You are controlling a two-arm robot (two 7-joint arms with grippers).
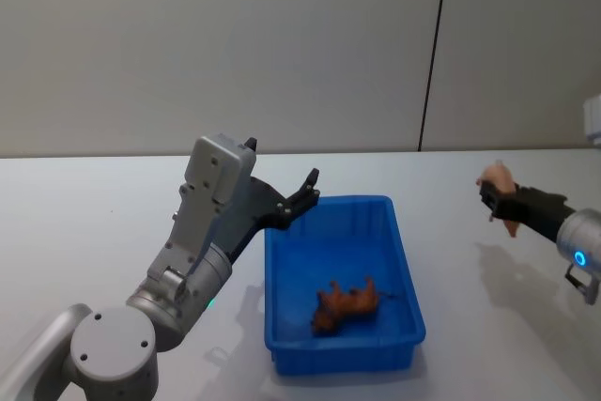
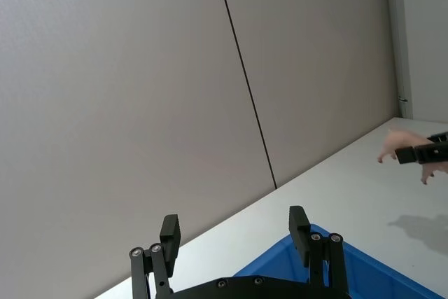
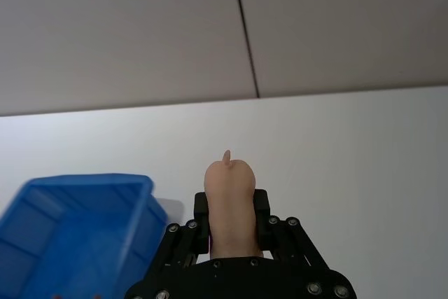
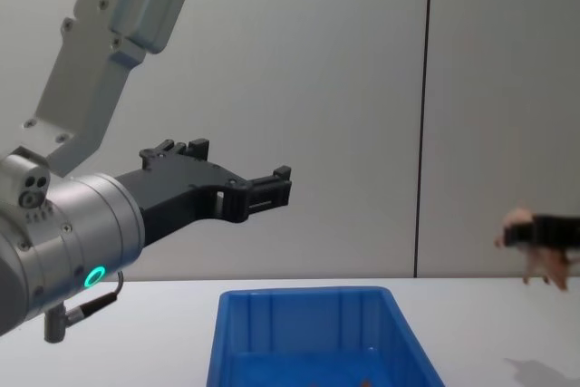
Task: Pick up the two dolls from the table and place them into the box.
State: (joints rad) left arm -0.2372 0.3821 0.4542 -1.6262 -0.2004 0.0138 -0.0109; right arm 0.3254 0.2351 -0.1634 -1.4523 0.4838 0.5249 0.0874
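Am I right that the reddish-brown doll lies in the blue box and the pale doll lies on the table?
Not quite: the right hand holds the pale doll above the table, as the head view shows. The reddish-brown doll does lie in the blue box.

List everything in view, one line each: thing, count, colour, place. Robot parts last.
box: one, bright blue, on the table in front of the robot.
reddish-brown doll: one, lying inside the box.
pale doll: one, tan-pink, held in the air to the right of the box.
table: one, white, under everything.
wall: grey panels with a dark vertical seam, behind the table.
left gripper: one, black, open, above the box's far left corner.
right gripper: one, black, shut on the pale doll, raised over the table.
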